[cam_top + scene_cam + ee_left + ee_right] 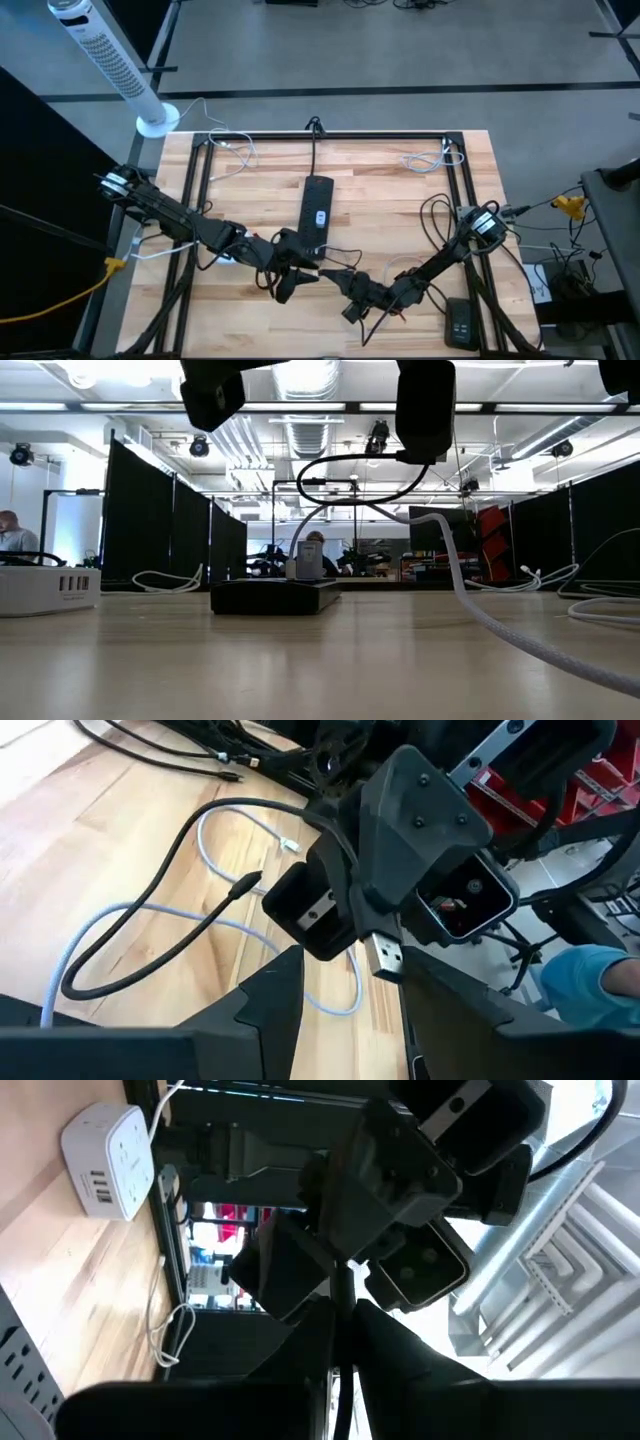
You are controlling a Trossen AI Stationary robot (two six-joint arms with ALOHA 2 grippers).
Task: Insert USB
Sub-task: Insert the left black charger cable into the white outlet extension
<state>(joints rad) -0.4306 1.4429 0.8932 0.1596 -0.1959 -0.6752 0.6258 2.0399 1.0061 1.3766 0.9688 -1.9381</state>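
The right gripper is clenched on a black cable just behind its USB plug, holding the metal tip out in the air near the table's front middle, presumably so the other arm can take it. The left gripper hangs just beside it with its fingers spread to either side of the plug, grasping nothing (a handover looks likely). The power strip, probably the target, lies close behind both grippers on the table.

Lab: black partition curtains, exposed ceiling ducts.
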